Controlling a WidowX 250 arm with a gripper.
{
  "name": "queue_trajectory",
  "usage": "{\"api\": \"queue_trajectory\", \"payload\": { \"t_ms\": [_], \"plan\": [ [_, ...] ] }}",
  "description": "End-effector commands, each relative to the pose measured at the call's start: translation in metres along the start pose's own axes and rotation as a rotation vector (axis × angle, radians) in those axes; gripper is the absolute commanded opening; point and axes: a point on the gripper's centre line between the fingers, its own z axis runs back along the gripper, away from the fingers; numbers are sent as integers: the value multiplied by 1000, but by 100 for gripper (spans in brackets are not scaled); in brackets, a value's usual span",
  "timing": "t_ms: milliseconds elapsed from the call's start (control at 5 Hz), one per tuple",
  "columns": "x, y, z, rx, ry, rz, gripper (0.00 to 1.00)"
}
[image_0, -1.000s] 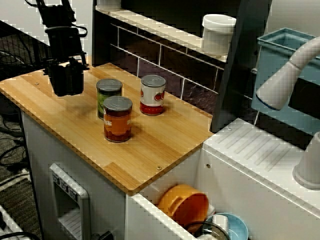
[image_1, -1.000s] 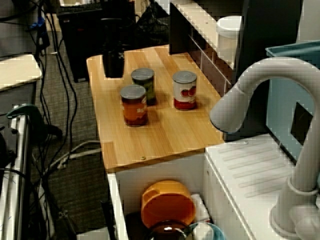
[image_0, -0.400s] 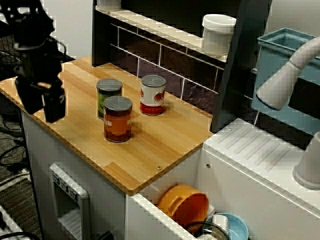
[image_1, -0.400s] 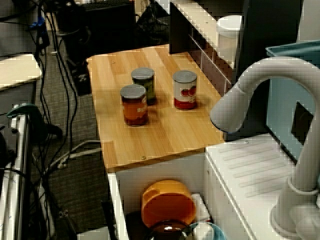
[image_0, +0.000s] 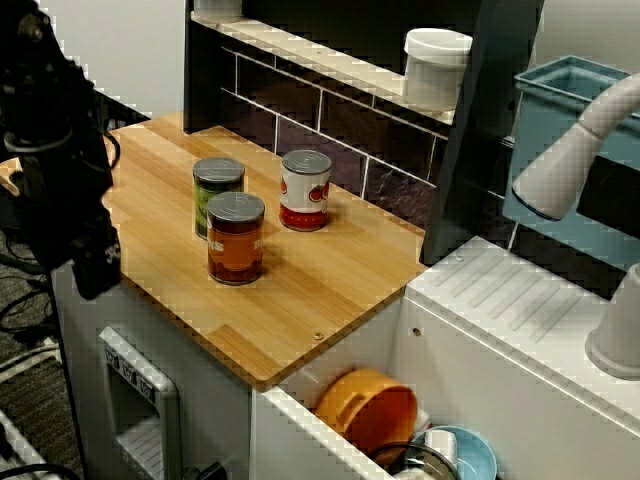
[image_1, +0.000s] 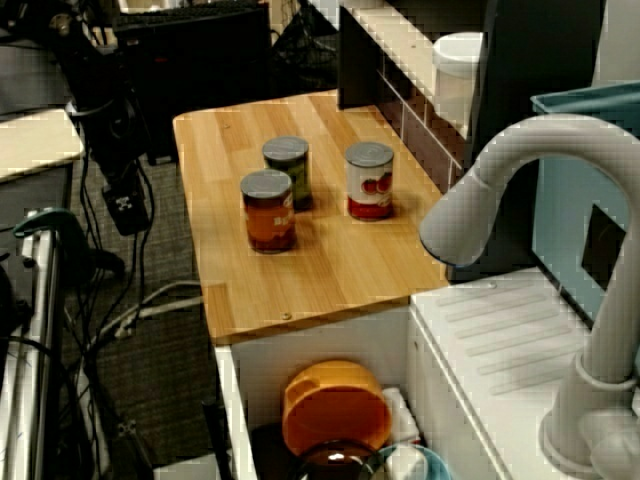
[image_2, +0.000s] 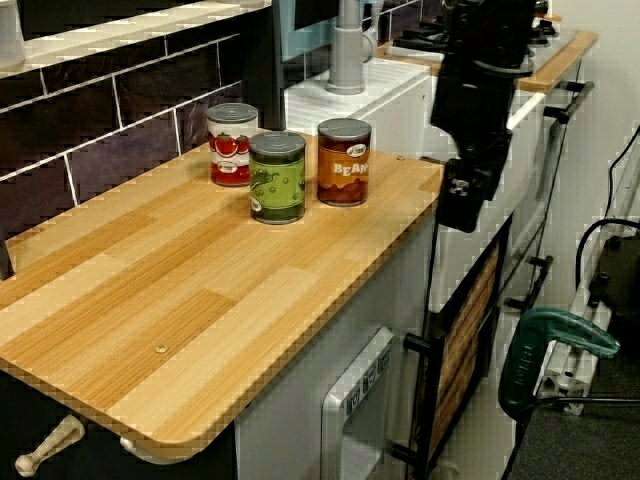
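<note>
While the gripper (image_0: 92, 268) hangs off the wooden surface (image_0: 300, 295), outside its front edge and touching nothing, I cannot tell if the jaws are wide or narrow. Nearest to it, the orange beans can (image_0: 236, 238) stands upright on the surface, just before the green can (image_0: 217, 188) and near the tomato can (image_0: 306, 190). I judge that no grasp is in hand; reaching this can would call for rising above the edge and coming in over the wood.

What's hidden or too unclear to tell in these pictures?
Gripper: dark in all views; open or shut is unclear.
Green can: label partly hidden by the orange can, shelf-facing view.
Dishes beside the orange bowl: cut off by the bottom edge, faucet-side view.
</note>
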Motion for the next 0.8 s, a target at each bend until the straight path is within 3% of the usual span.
{"api": "queue_trajectory", "payload": {
  "t_ms": [0, 400, 600],
  "plan": [
    [8, -26, 2, 28, -82, 89, 100],
    [27, -55, -6, 76, -174, 206, 100],
    [33, -65, -9, 88, -181, 227, 100]
  ]
}}
